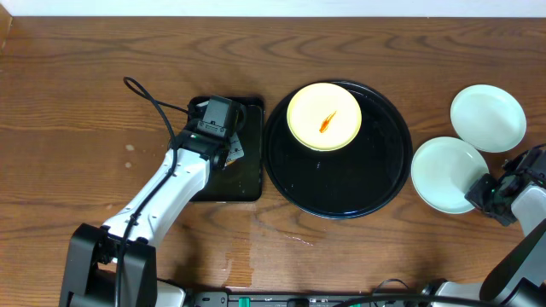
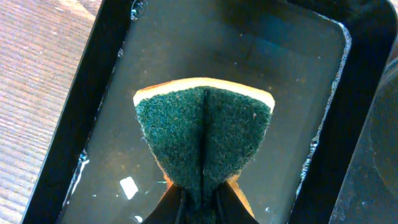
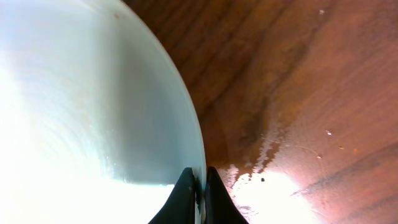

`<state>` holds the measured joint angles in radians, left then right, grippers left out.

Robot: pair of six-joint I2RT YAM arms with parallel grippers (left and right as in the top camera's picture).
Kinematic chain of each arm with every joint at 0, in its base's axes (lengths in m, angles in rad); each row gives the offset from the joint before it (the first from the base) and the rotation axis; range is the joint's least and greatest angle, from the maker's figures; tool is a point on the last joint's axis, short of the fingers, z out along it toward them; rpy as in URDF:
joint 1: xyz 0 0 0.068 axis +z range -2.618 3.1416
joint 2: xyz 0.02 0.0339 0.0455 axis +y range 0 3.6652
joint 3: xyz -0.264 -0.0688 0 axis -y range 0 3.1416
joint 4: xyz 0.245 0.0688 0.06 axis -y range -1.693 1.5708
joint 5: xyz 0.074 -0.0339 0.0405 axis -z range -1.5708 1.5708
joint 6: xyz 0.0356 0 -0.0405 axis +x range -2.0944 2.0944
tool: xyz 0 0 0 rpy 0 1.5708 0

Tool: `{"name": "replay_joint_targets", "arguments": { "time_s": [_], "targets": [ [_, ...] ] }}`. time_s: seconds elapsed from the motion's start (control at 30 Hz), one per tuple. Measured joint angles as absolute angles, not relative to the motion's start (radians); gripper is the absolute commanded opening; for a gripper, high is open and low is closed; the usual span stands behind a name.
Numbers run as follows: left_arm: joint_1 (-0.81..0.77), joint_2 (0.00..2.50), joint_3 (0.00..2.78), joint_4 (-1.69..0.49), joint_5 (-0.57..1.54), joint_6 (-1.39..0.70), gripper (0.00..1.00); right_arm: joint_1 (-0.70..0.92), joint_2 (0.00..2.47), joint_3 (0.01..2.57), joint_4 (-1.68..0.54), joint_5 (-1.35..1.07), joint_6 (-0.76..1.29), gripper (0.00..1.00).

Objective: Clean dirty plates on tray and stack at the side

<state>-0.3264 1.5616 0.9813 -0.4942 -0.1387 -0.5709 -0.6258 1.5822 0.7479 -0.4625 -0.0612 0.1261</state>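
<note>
Right pincer [image 3: 198, 188] grips one of two mint plates [image 1: 447, 173] (a third is yellow [image 1: 324, 116], seemingly smeared).

Picture edges cropping the mint plate [image 3: 93, 93], sponge [image 2: 205, 137] base hidden inside left end effector [image 2: 200, 206]

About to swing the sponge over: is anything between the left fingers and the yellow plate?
Nothing visible. Between the sponge, pinched over the rectangular tray, and the yellow plate lie only the rims of that tray and the round tray.
</note>
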Motion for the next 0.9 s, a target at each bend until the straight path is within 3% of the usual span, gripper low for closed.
{"name": "replay_joint_targets", "arguments": {
  "time_s": [0.5, 0.9],
  "targets": [
    [-0.326, 1.562, 0.981, -0.495, -0.139, -0.571, 0.13, -0.622, 1.596, 0.857, -0.451, -0.36, 0.142, 0.01],
    [-0.326, 1.562, 0.981, -0.494, -0.139, -0.571, 0.13, -0.622, 1.596, 0.958, -0.295, -0.263, 0.305, 0.01]
  ]
}}
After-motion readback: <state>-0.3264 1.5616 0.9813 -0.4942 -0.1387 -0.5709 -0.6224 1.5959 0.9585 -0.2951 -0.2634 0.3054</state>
